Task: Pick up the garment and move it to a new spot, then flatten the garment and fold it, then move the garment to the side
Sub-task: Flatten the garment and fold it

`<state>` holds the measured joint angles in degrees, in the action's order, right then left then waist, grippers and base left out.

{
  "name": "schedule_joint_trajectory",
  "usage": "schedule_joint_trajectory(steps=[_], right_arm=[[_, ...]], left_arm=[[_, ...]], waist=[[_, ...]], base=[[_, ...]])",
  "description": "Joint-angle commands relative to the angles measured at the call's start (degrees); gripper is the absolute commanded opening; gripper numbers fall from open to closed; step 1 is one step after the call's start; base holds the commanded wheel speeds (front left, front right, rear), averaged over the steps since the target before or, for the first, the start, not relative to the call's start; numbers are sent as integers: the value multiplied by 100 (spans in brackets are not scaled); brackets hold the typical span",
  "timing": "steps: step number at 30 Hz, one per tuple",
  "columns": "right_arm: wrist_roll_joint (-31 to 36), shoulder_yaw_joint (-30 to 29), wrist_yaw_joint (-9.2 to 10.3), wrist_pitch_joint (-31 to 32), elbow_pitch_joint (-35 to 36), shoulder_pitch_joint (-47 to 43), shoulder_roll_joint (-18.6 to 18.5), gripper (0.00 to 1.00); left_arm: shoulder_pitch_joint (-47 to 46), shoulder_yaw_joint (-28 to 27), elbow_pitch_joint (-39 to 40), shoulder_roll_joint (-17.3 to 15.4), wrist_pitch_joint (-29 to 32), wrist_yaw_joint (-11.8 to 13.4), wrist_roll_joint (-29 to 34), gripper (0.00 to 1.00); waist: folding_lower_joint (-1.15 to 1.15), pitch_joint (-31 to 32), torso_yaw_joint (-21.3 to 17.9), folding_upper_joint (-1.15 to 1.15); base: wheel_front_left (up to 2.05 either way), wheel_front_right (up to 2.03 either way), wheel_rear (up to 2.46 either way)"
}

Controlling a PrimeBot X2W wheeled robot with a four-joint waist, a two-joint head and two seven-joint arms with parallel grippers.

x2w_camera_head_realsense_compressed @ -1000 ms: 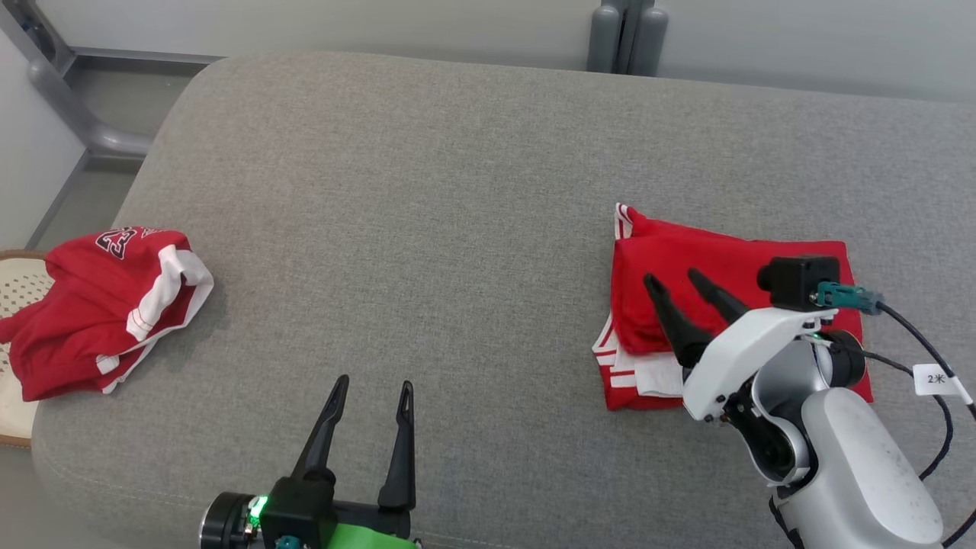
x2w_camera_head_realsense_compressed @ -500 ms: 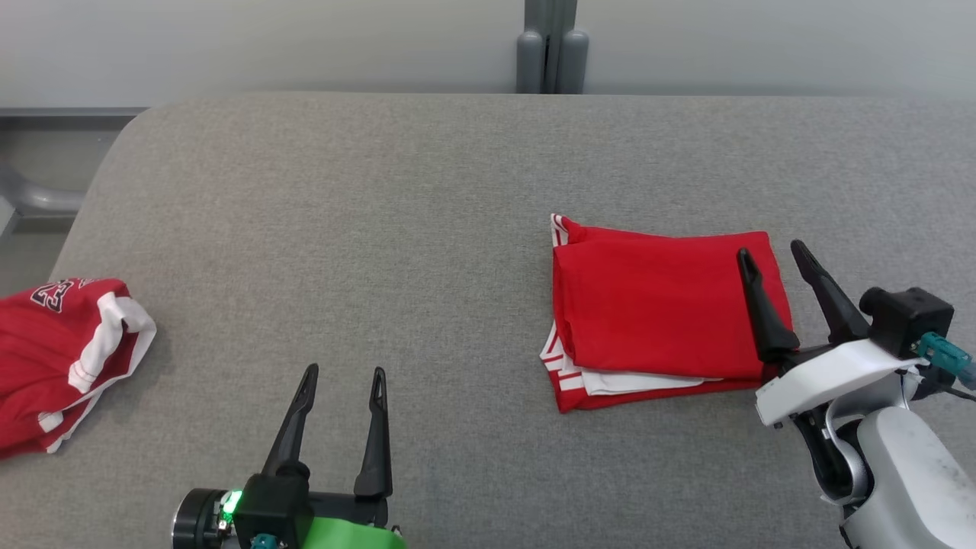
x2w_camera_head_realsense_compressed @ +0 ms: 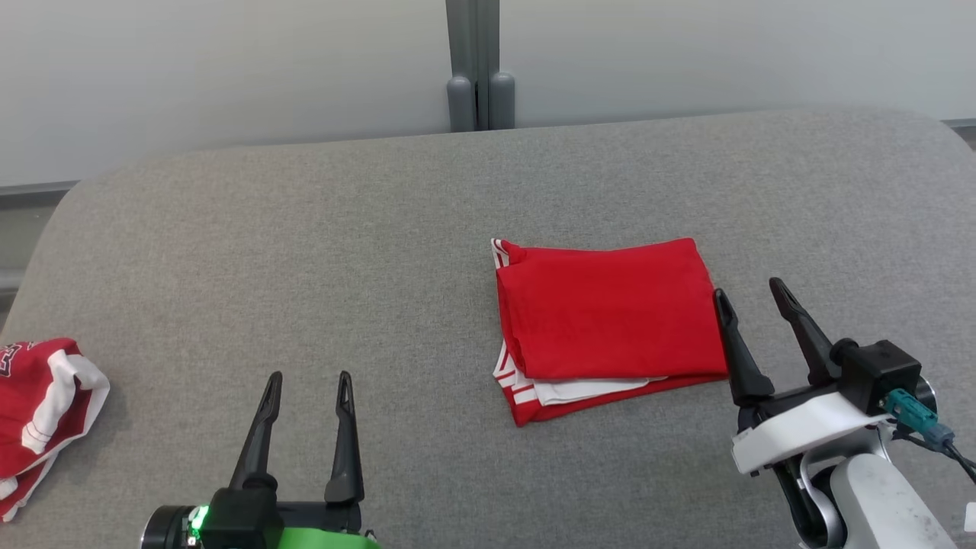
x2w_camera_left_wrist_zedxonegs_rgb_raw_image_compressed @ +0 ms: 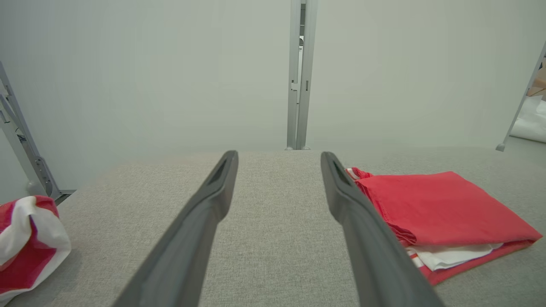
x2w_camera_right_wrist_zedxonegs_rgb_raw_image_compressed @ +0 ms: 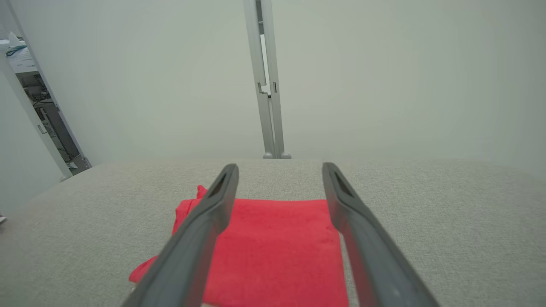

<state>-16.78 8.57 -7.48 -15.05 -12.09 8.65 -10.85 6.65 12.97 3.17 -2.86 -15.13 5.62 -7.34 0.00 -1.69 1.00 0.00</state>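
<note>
Right gripper (x2w_camera_head_realsense_compressed: 747, 290): stood wide with nothing between the fingers, just right of the folded garment (x2w_camera_head_realsense_compressed: 610, 313). Its inner finger ran close along the cloth's right edge; touching or not, I could not tell.
Left gripper (x2w_camera_head_realsense_compressed: 309, 376): wide as well and empty, at the near edge, well left of the fold, over bare grey cushion (x2w_camera_head_realsense_compressed: 305, 252).
Garment's place: lay right of centre on the cushion as a neat red rectangle, with white striped layers poking out at its near-left corner.
Stage, by my read: the fold looked done, and the move to the side looked either finished or next up.
Risk one: a sideways brush from that inner finger could have dragged the right edge and skewed the stack.
Risk two: a pinch on the top layer alone could have peeled the fold open, with the loose white layers sliding out first.
Risk three: the crumpled red-and-white garment (x2w_camera_head_realsense_compressed: 38, 396) sat at the cushion's near-left edge, where a stray sweep of the left arm could have knocked it off.
</note>
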Motion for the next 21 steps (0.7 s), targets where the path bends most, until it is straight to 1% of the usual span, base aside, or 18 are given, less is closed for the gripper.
schedule_joint_trajectory(steps=[1, 6, 11, 21], right_arm=[[52, -34, -2, -13, 61, -121, 44, 100], [221, -85, -2, -14, 239, -442, 169, 100], [245, -82, -2, -15, 237, -655, 256, 100], [229, -52, -2, -15, 165, -751, 337, 100]], left_arm=[[87, -42, 37, -8, 0, 18, 39, 100], [204, -128, 121, -8, 0, -17, 94, 100], [316, -185, 138, -8, 0, -70, 113, 100], [450, -222, 75, -8, 0, -102, 93, 100]], waist=[[0, 128, -79, 0], [0, 288, -93, 0], [0, 398, -77, 0], [0, 491, -23, 0]], base=[[0, 0, 0], [0, 0, 0], [0, 0, 0], [0, 0, 0]])
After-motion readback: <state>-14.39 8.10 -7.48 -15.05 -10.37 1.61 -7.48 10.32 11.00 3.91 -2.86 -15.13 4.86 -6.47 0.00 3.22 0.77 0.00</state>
